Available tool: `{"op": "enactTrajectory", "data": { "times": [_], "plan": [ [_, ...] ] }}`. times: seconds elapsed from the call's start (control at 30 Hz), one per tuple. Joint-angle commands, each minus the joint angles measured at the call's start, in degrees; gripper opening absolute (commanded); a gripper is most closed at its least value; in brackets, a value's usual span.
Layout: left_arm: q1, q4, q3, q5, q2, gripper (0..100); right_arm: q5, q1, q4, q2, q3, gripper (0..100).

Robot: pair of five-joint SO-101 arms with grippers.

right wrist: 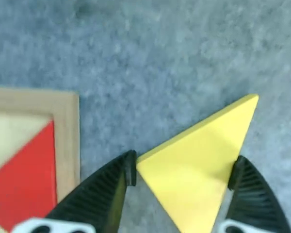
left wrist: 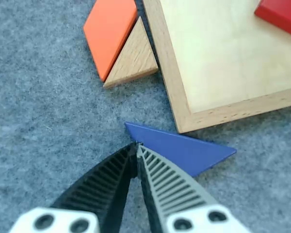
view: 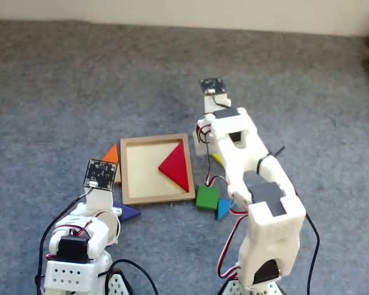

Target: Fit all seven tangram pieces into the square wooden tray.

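- grey carpet (view: 61,92) carries everything
- square wooden tray (view: 126,172) lies between the two arms; one piece inside
- large red triangle (view: 177,165) lies flat in the tray, against the rim on the right arm's side
- yellow triangle (right wrist: 199,165) sits on the carpet just outside that rim; right gripper (right wrist: 184,167) is clamped on it, a jaw touching each side
- blue triangle (left wrist: 184,148) lies just off the tray's near left corner; left gripper (left wrist: 137,148) is clenched, tips at its corner
- orange parallelogram (left wrist: 110,34) and plain wooden triangle (left wrist: 133,60) touch each other beside the tray's left edge
- green square (view: 207,197) and small light-blue triangle (view: 222,209) lie by the tray's near right corner
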Motion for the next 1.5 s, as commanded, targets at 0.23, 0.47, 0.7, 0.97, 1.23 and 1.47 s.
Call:
{"op": "enactTrajectory", "data": {
  "times": [0.23,0.47,0.7,0.97,1.23,1.47],
  "plan": [
    [-0.7,0.4,1.2,0.5,-1.5,1,10.1,-0.8,1.5,-15.8,1.5,27.8],
    [-0.7,0.4,1.2,0.5,-1.5,1,4.7,-1.3,1.2,-17.4,3.7,28.3],
    [-0.7,0.4,1.2,0.5,-1.5,1,-3.0,-1.6,2.8,-10.3,0.8,38.7],
    [-0.7,0.4,1.2,0.5,-1.5,1,-3.9,-1.9,7.2,-3.5,-7.3,38.6],
    [-0.7,0.4,1.2,0.5,-1.5,1,-3.9,-2.0,7.3,2.2,-11.9,38.6],
    [-0.7,0.4,1.2,0.5,-1.5,1,-3.9,-1.6,7.3,4.5,-12.2,38.6]
  ]
}}
